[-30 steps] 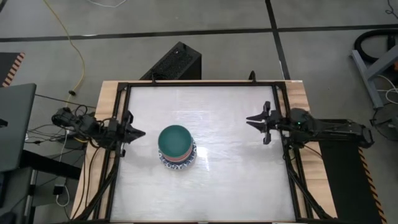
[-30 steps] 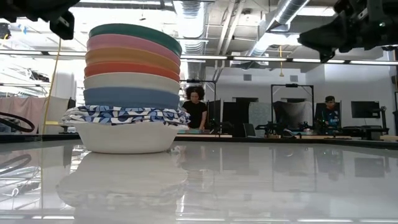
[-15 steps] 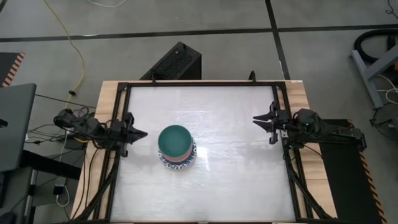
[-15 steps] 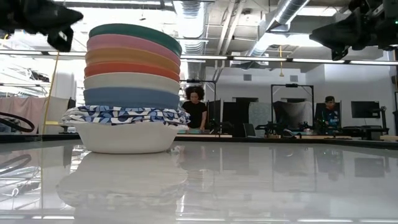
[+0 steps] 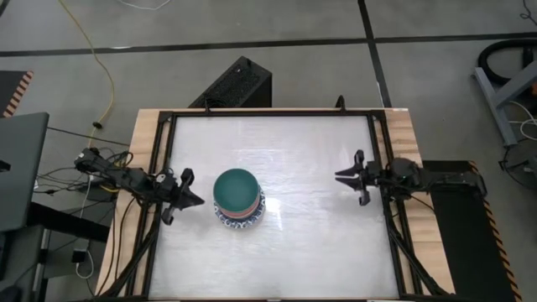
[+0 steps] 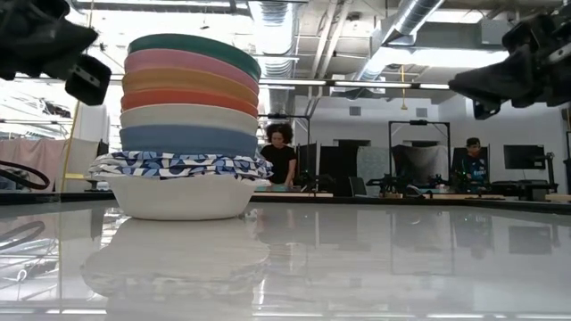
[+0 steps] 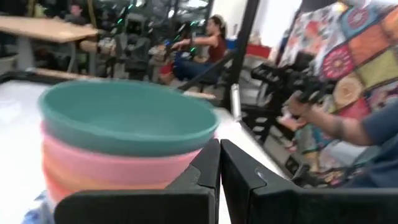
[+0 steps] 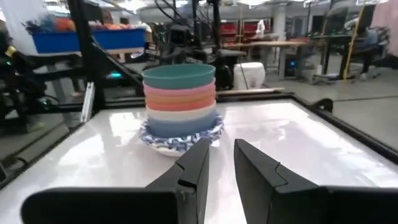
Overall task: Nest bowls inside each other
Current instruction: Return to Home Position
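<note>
Bowls stacked, unmoved, left pincer closed, empty, shifted nearer, right pincer slightly parted, empty

From above, the teal bowl is covering its stack; only a few rims, one of them patterned, are peeking out on its lower side. In the left wrist view, the left gripper is hiding the lower bowls.

You have one upright stack of bowls just left of centre in the high view. From the bottom up you see the patterned white bowls, then the blue bowl, cream bowl, red bowl, orange bowl and pink bowl, with the teal bowl on top.
</note>
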You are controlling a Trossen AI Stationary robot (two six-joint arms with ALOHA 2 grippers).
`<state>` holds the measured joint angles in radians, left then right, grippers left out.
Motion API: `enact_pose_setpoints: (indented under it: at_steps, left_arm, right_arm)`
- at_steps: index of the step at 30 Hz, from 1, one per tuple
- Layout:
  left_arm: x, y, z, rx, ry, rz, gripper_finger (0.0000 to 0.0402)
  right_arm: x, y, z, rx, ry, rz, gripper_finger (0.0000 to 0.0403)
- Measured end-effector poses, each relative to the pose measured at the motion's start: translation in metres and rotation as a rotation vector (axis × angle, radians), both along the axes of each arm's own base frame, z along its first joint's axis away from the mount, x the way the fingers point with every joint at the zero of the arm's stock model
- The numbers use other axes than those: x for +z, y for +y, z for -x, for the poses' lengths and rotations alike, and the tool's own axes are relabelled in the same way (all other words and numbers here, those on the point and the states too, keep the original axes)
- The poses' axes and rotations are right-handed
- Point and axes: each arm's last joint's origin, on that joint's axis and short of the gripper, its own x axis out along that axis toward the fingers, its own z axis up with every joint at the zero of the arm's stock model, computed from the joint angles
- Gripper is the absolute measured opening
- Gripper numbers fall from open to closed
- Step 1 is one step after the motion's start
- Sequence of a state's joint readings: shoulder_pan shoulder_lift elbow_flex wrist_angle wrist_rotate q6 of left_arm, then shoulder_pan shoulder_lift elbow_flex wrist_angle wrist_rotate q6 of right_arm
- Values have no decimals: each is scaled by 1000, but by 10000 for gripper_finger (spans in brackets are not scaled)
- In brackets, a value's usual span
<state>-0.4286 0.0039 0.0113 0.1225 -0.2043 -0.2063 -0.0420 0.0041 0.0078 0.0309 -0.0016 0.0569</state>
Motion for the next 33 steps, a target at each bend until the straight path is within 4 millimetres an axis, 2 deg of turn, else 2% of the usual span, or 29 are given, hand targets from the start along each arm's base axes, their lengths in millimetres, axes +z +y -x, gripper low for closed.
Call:
enact_pose_setpoints:
  at_steps: [7,12,23,33]
  left_arm:
    - [0,-3,1,-93,0,4,0]
    - [0,-4,1,-152,-13,-32,0]
    - [-5,-4,1,-129,10,-114,0]
    - [-2,-3,1,-111,22,-92,0]
  right_arm:
    - [0,7,0,75,-4,-13,97]
    - [1,12,0,117,-11,47,97]
    - [1,7,0,-5,-6,87,97]
    - [1,1,0,-63,-3,87,97]
